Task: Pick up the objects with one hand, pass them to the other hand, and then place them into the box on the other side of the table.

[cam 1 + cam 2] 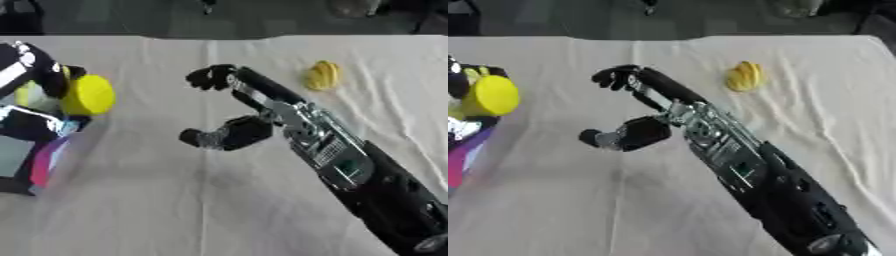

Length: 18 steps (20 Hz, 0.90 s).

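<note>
At far left, left hand (pixel 39 75) grips a yellow round-ended cup (pixel 87 95) over the box (pixel 35 160); right hand (pixel 229 107) empty, fingers spread wide, mid-bench (pixel 175 210).

Cream-clothed table (pixel 219 210), yellow fruit-like object (pixel 322 75), box (pixel 35 165) at left edge

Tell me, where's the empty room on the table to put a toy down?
The near cloth, below the right hand, is bare, and so is the far strip between that hand and the yellow bunch. It is crowded at the left edge, where the left hand holds a yellow thing.
</note>
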Each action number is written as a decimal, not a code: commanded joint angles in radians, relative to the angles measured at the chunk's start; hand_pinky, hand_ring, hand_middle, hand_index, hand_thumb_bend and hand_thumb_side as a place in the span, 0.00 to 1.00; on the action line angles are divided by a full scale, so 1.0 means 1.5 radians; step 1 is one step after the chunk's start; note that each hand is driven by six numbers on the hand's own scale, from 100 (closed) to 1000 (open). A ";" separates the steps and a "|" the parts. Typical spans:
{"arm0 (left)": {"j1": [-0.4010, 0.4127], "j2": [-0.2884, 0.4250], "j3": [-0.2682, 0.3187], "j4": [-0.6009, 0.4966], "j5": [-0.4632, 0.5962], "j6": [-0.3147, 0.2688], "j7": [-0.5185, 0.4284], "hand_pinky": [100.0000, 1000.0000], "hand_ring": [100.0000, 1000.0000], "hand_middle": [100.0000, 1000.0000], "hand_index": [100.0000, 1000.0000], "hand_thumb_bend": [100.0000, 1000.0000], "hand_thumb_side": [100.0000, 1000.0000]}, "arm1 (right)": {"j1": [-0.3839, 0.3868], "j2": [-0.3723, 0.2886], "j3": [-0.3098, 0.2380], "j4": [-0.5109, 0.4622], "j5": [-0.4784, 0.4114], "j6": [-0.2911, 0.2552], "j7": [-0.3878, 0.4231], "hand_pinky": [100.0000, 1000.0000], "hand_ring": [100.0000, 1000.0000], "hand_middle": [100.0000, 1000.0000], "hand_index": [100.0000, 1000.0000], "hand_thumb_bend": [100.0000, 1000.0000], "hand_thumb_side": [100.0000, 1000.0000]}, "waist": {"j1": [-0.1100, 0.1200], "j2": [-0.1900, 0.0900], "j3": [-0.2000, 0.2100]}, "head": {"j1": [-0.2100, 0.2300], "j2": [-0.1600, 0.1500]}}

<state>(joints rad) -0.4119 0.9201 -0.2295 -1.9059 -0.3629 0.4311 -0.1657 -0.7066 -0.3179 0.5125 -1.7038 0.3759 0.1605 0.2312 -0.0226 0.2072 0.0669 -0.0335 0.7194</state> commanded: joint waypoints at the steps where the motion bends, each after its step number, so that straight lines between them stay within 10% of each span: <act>1: 0.022 0.043 0.057 0.020 0.007 0.014 0.051 0.65 0.44 0.29 0.35 0.39 0.00 | -0.011 -0.022 -0.014 -0.021 -0.004 0.003 -0.010 0.83 0.81 0.78 0.87 0.46 0.46 | -0.001 -0.001 0.001 | 0.031 -0.005; 14: 0.037 0.045 0.108 0.213 -0.010 0.012 0.081 0.67 0.51 0.36 0.43 0.38 0.00 | -0.021 -0.062 -0.049 -0.056 -0.020 0.018 -0.044 0.83 0.81 0.77 0.87 0.46 0.44 | -0.011 0.001 -0.002 | 0.129 -0.029; 18: 0.001 0.032 0.096 0.283 -0.032 -0.027 0.031 0.72 0.59 0.48 0.57 0.58 0.00 | -0.022 -0.072 -0.060 -0.072 -0.028 0.021 -0.055 0.83 0.81 0.77 0.86 0.46 0.43 | -0.016 0.003 -0.006 | 0.114 -0.028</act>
<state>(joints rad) -0.3940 0.9466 -0.0913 -1.5038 -0.3971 0.4065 -0.0990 -0.7213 -0.4013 0.4400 -1.7851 0.3411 0.1905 0.1578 -0.0399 0.2121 0.0578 0.1428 0.6905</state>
